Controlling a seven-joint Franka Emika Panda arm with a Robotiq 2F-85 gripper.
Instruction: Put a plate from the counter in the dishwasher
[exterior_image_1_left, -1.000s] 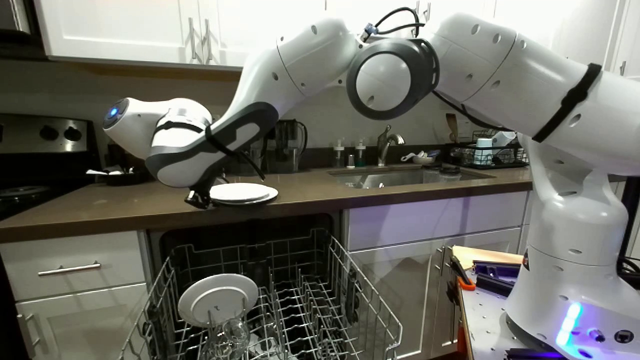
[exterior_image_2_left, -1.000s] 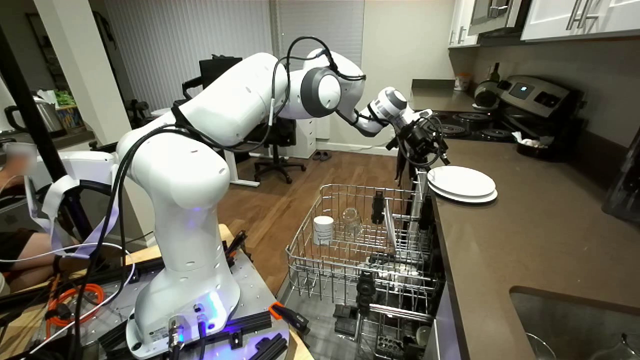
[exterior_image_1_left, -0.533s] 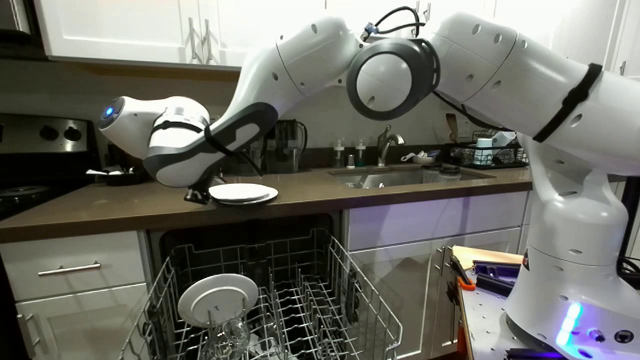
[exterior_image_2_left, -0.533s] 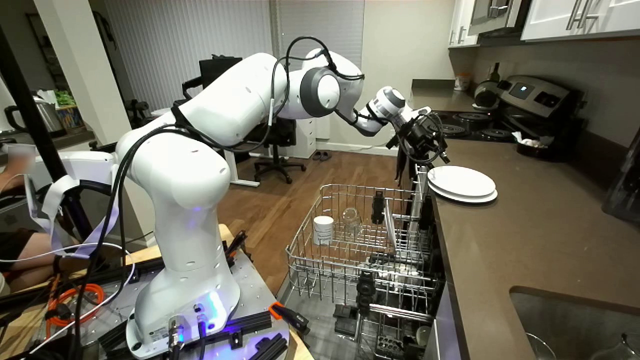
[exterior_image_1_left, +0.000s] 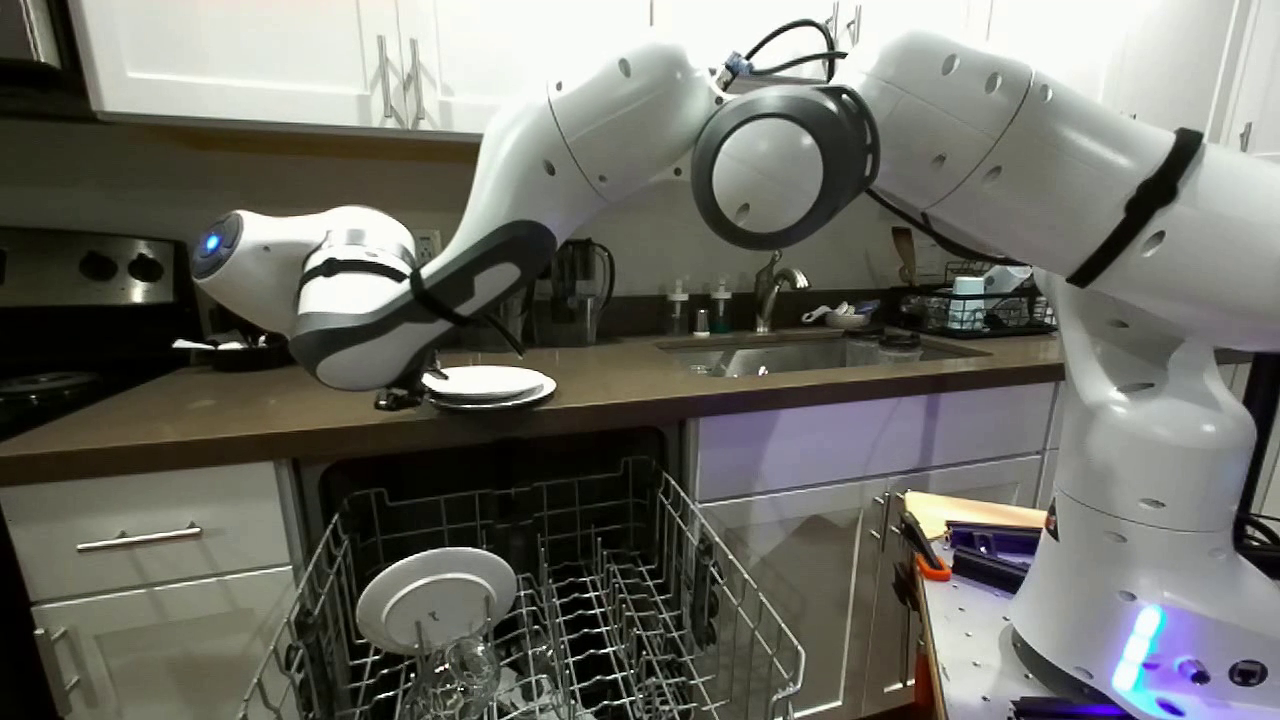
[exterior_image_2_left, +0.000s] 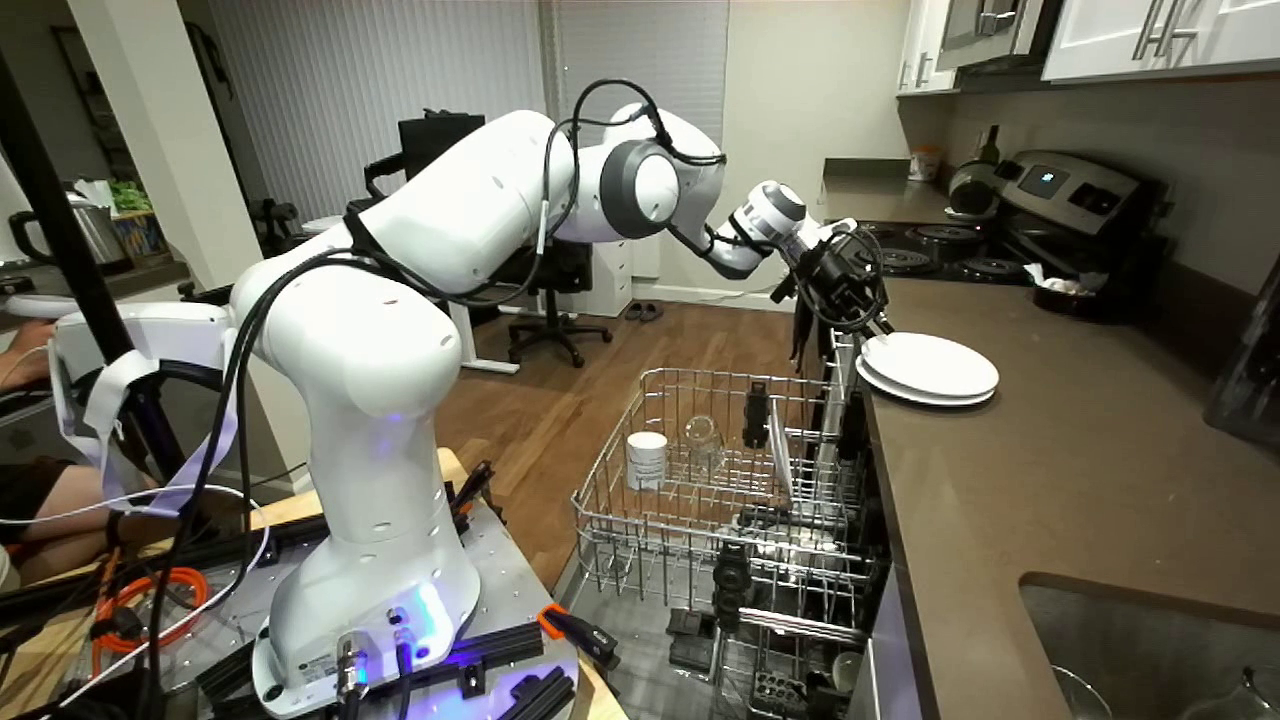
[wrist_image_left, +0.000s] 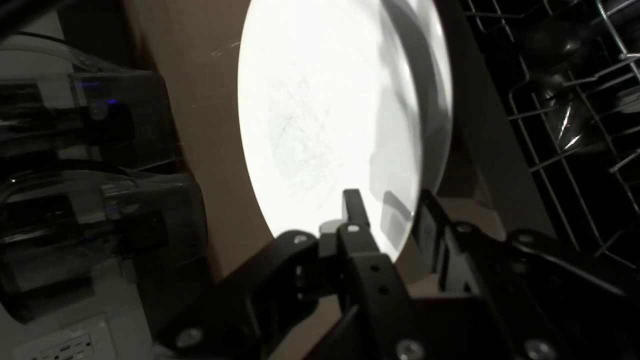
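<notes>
The plate (exterior_image_1_left: 482, 381), plain white and round, lies on top of another white dish (exterior_image_2_left: 925, 396) on the brown counter (exterior_image_1_left: 640, 380), near its front edge. My gripper (wrist_image_left: 389, 195) is at the plate's near rim, jaws parted. In the wrist view one finger (wrist_image_left: 356, 210) stands over the plate's white face and the opposite one lies beyond the rim, with a visible gap left between them. Both exterior views show the fingertips at the plate's edge. Below the counter, the dishwasher (exterior_image_1_left: 590, 452) has its wire rack (exterior_image_2_left: 690, 375) pulled out.
In the rack stand a white plate (exterior_image_1_left: 436, 600), a glass (exterior_image_2_left: 704, 440) and a white mug (exterior_image_2_left: 646, 460). Clear pitchers (wrist_image_left: 125, 120) stand on the counter behind the plates. A sink (exterior_image_2_left: 1140, 625) and faucet (exterior_image_1_left: 768, 290) lie further along; a stove (exterior_image_1_left: 90, 300) is at the far end.
The arm has lowered slightly and the jaws have drawn closer together around the rim. The upper plate has shifted a little away from the gripper, toward the back of the counter.
</notes>
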